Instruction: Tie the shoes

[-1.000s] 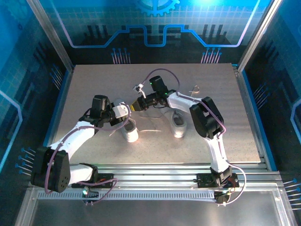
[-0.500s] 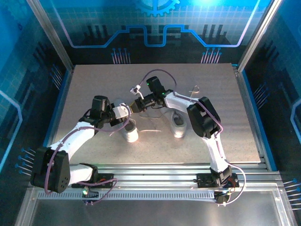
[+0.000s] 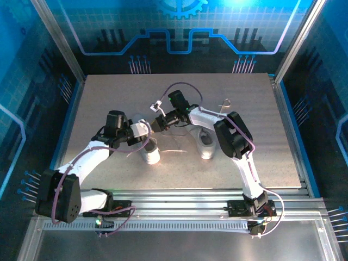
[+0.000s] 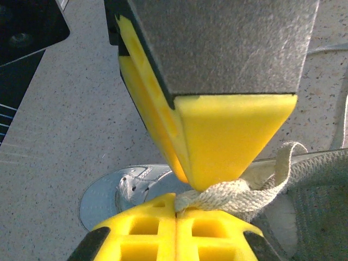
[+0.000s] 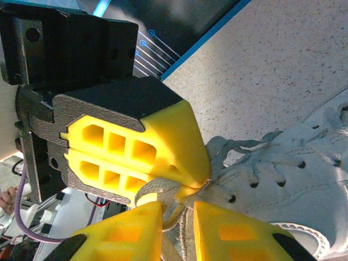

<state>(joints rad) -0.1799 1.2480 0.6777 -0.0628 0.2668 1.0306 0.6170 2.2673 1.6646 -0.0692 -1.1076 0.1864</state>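
Left of centre on the table [image 3: 98, 109]: left-hand shoe [image 3: 151, 155], toe toward the far edge, long axis running near to far, far end hidden under both grippers. Close on its right, not touching: right-hand shoe [image 3: 206, 147], lying along much the same line, toe likewise toward the far edge.

From above: the pair side by side, with a loose end of the laces [image 3: 173, 149] trailing on the bare tabletop between them. Over the left-hand shoe, left gripper [image 3: 148, 128] and right gripper [image 3: 158, 122] meeting tip to tip; too small there to read the fingers.

From the left wrist: own yellow pads [image 4: 141, 239] pressed flat together, no gap at the seam, nipping a twisted bunch of laces right at the tips. Bearing down on that same bunch from above, the right gripper's yellow wedge, touching it.

From the right wrist: the left-hand shoe's white upper off to the right, with its row of eyelets and lace crossings. Own pads [image 5: 234, 234] a narrow slot apart, with lace strands caught in the slot. Opposite, the left gripper's pads closed on each other, tips in the same tangle
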